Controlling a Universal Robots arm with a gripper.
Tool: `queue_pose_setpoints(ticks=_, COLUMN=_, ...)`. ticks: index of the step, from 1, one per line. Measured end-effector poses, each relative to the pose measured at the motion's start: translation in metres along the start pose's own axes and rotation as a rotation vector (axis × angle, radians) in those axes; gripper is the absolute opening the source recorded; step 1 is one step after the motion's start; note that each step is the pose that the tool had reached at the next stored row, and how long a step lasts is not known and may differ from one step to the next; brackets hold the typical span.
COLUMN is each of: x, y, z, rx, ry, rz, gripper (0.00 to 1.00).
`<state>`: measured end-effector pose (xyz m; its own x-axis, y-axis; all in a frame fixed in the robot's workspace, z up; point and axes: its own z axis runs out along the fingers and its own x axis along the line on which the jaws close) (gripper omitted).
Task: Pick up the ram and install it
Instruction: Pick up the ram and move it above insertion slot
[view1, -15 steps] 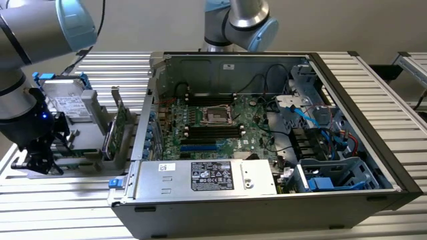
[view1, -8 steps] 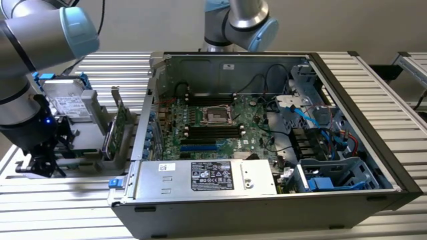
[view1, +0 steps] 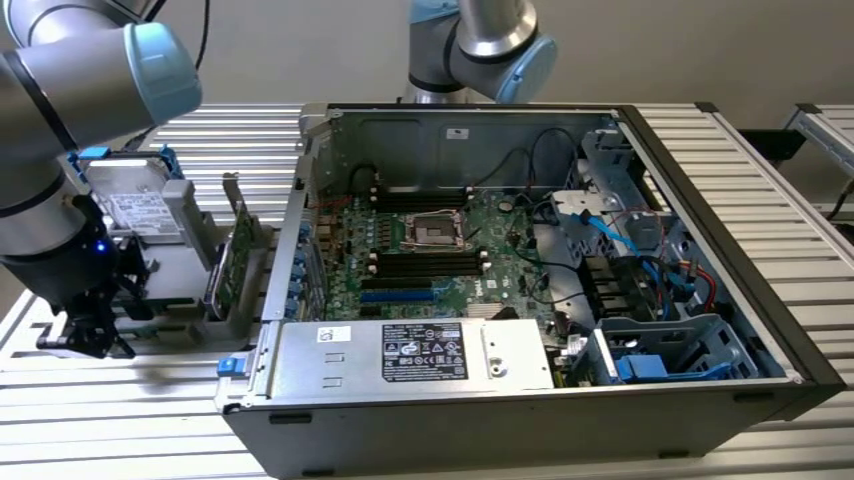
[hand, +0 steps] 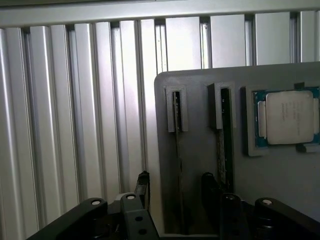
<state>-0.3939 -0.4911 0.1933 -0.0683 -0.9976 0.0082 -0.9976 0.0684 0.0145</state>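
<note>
Wrist view, nearest first: the pincer (hand: 175, 187) is spread, its two black fingers (hand: 142, 185) standing one on each side of the ram (hand: 179, 150), apart from it. The ram sits on edge in one of two narrow slots of a grey holder (hand: 290, 175). The other slot, just beside it, holds a second stick (hand: 225, 140), also on edge. One square silver processor (hand: 287, 117) lies flat in its own recess farther along, and the ribbed metal desk (hand: 75, 100) runs beyond.

Exterior view: the arm (view1: 54, 200) hangs over this holder at the exterior view's left. One hard drive (view1: 134, 200) and one green expansion card (view1: 236, 265) stand there. Beside them, one open computer case (view1: 400, 140) shows its motherboard (view1: 514, 255).
</note>
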Motion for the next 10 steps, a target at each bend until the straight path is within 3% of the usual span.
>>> queue_pose_setpoints(ticks=10, x=-0.0001, y=0.0, z=0.0003, rx=0.0, ry=0.0, rz=0.0, gripper=0.52)
